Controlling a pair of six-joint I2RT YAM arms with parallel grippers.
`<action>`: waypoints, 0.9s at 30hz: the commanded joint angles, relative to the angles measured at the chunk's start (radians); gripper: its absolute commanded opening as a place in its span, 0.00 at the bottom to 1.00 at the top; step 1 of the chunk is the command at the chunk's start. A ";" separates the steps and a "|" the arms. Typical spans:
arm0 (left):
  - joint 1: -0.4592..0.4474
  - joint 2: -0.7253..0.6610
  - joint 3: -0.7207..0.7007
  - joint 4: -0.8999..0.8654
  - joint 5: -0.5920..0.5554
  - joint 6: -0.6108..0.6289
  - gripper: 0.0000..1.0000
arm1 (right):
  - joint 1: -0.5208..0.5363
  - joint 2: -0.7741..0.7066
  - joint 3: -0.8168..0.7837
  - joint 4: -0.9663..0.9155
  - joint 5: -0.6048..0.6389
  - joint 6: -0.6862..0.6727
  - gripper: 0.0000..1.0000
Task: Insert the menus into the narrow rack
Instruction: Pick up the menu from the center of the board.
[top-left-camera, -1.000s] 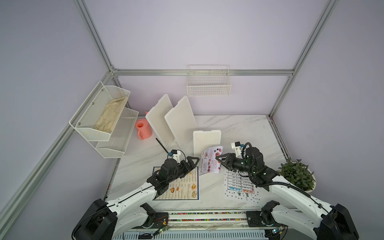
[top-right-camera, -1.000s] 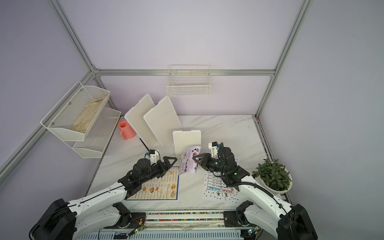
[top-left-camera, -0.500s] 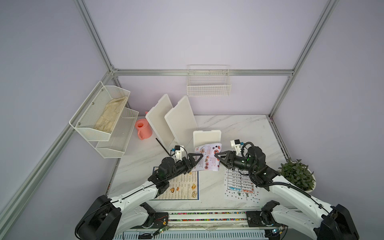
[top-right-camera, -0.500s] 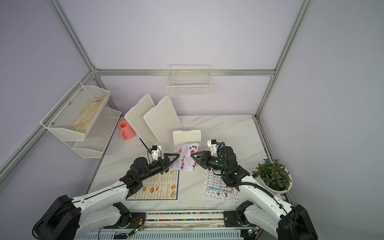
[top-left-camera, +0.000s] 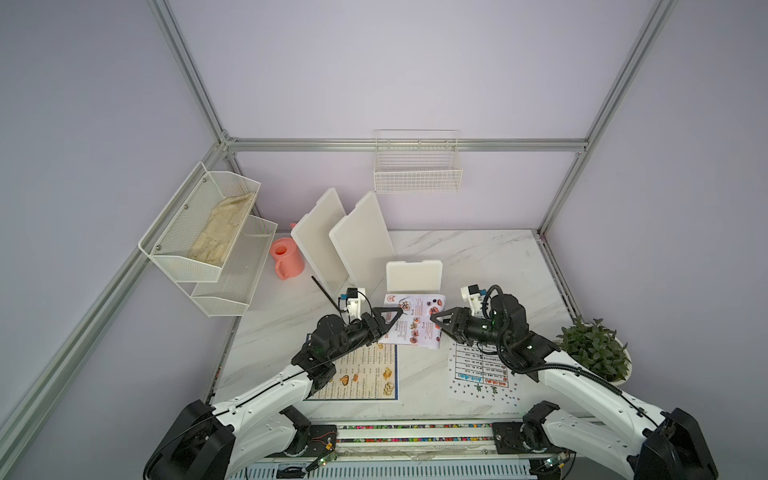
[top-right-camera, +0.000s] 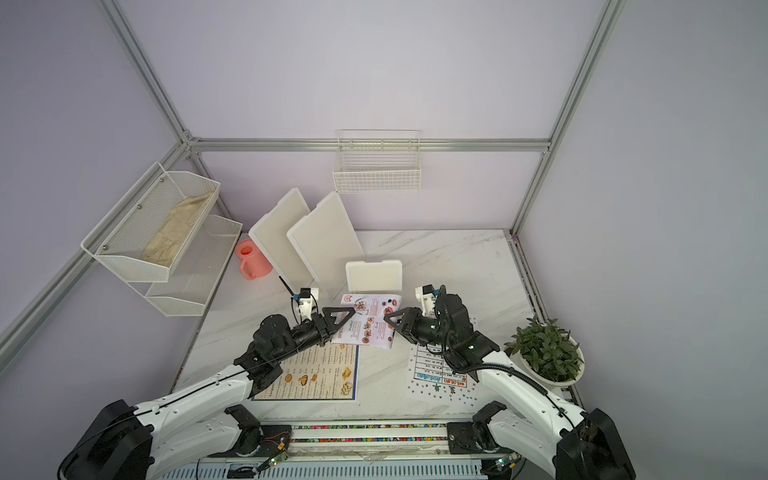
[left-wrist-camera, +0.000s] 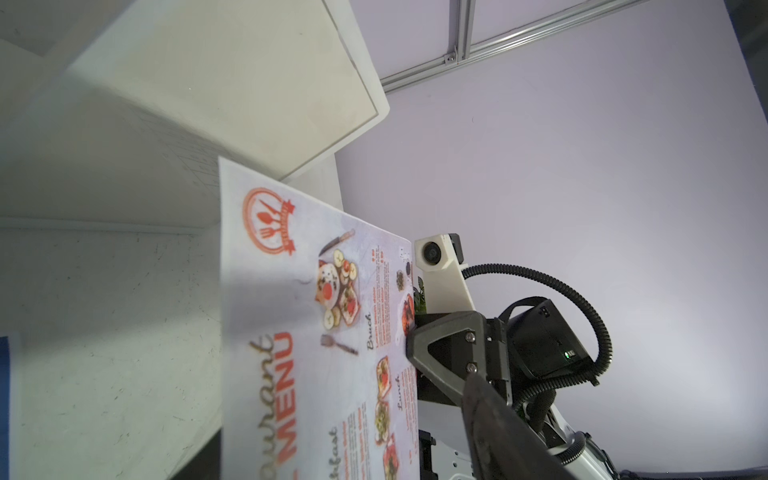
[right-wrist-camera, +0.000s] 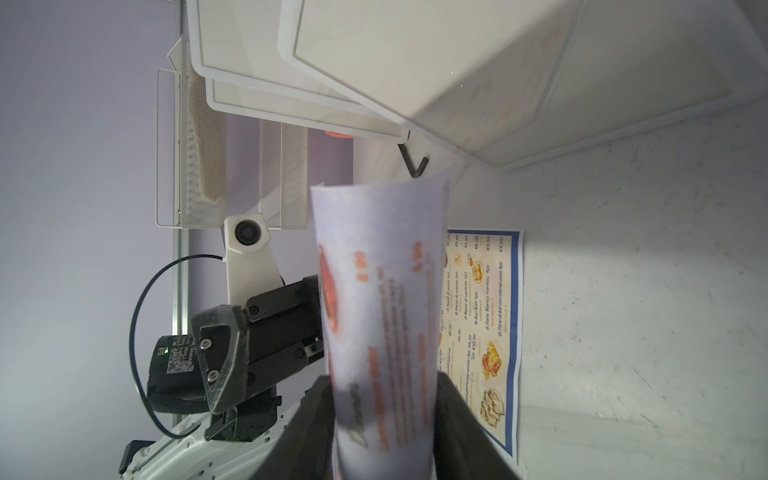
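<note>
A small food-photo menu card (top-left-camera: 415, 322) (top-right-camera: 370, 322) hangs above the table, bowed between the fingers of my right gripper (top-left-camera: 436, 326) (right-wrist-camera: 384, 399), which is part open. My left gripper (top-left-camera: 388, 322) (top-right-camera: 340, 320) straddles the card's opposite end. In the left wrist view a gap shows between the card (left-wrist-camera: 316, 332) and the one visible finger (left-wrist-camera: 498, 424). The blue-bordered menu (top-left-camera: 365, 378) and the dot-edged white menu (top-left-camera: 482, 374) lie flat near the front. The narrow wire rack (top-left-camera: 417, 166) hangs on the back wall.
Two white boards (top-left-camera: 361, 237) lean at the back, and a small white board (top-left-camera: 413, 276) stands just behind the card. A pink cup (top-left-camera: 286, 257) and mesh shelves (top-left-camera: 208, 232) holding a cloth are at the left. A potted plant (top-left-camera: 594, 349) is at the right.
The right gripper held the card in place. The left gripper came up to the card's free end and its jaws narrowed around it.
</note>
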 joint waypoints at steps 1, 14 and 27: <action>0.012 -0.028 0.009 -0.042 -0.006 0.050 0.60 | -0.004 0.000 0.045 -0.053 0.021 -0.054 0.41; 0.030 -0.057 0.066 -0.218 0.009 0.186 0.11 | -0.004 0.001 0.108 -0.154 0.040 -0.192 0.44; 0.043 -0.053 0.461 -0.844 -0.005 0.712 0.00 | -0.004 0.007 0.334 -0.500 0.328 -0.504 0.87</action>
